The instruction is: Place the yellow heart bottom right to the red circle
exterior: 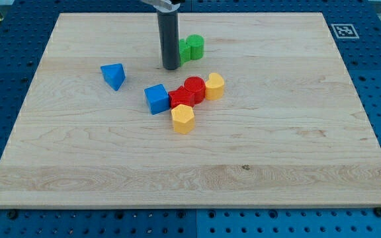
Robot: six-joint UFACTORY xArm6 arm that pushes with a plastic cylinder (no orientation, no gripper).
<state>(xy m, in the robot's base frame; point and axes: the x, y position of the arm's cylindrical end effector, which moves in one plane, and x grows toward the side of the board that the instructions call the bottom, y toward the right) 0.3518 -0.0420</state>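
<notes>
My tip (171, 67) sits on the board (296, 145) near the view's top — no gripper, just a bare rod, holding nothing, touching no block. Green blocks (192, 47) just to its right. Cluster below: red circle (194, 86), w/ another red block (181, 98) and a blue cube (156, 99) to its left, yellow block (214, 86) touching its right side. A 2nd yellow block (183, 118) lies below-left. Can't tell which is the heart. Blue triangle-ish block (114, 75) well apart, left. Judgement: placement not yet done — bottom-right spot is bare.
</notes>
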